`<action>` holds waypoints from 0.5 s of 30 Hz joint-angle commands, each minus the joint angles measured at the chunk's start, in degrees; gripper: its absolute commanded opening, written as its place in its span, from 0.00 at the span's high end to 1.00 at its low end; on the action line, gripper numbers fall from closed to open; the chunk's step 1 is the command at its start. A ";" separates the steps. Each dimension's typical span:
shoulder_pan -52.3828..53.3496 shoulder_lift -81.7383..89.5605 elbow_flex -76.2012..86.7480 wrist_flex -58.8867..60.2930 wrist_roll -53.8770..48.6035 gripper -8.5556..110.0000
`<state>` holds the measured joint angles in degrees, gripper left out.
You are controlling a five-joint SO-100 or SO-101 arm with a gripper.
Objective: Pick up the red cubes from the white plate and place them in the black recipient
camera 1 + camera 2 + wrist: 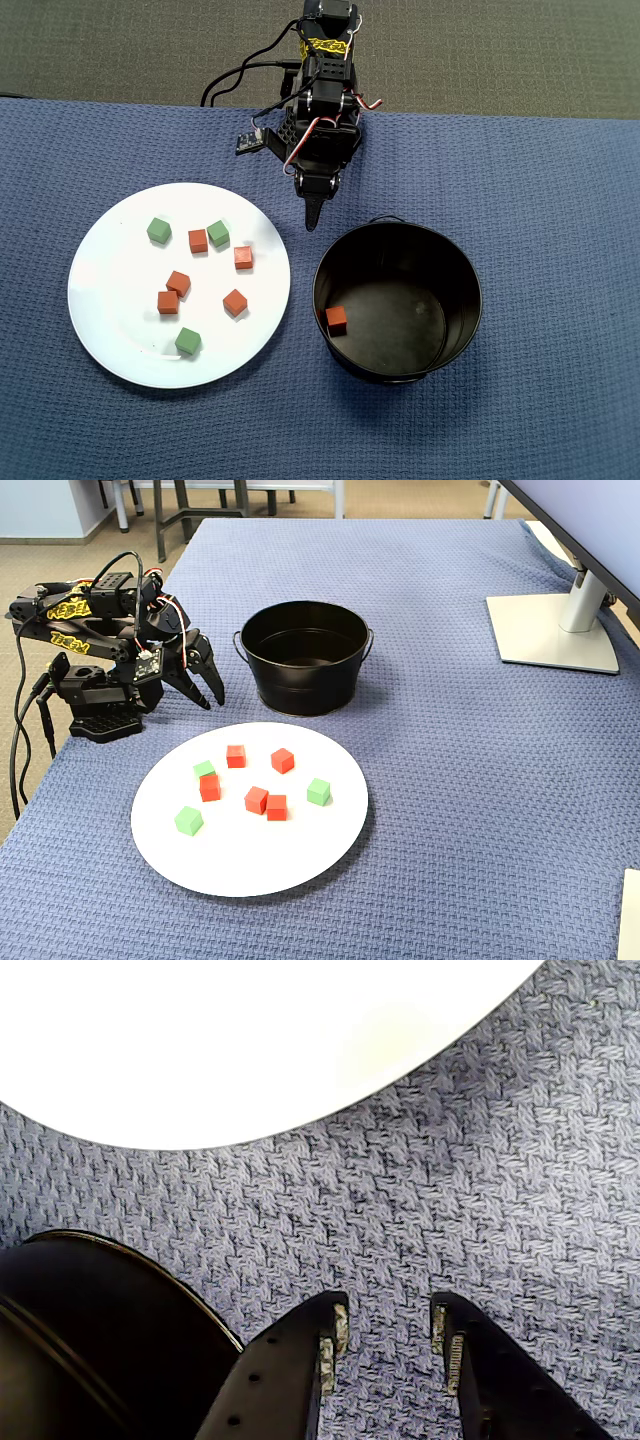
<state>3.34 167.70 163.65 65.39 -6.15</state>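
Several red cubes point(198, 241) point(236, 756) lie scattered on the white plate point(120, 320) point(260, 865) point(250, 1050), mixed with three green cubes point(159, 231) point(319, 791). One more red cube point(336, 320) rests on the floor of the black recipient point(400, 375) point(300, 685) point(90, 1350), to the right of the plate in the overhead view. My gripper point(312, 218) point(388, 1325) point(211, 700) hovers over bare cloth between the plate's rim and the pot. Its jaws are open and hold nothing.
A blue woven cloth point(540, 200) covers the table. The arm's base and cables point(90, 715) sit at the cloth's edge. In the fixed view a monitor stand point(555, 630) is at the far right, and a white object point(630, 920) is at the bottom right corner.
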 commanded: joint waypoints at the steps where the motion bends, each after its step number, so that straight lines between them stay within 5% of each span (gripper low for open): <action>1: 7.65 -4.31 -19.42 11.78 -10.63 0.80; 15: 10.20 -8.26 -22.15 11.51 -13.10 0.82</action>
<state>11.07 162.42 147.30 76.38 -16.88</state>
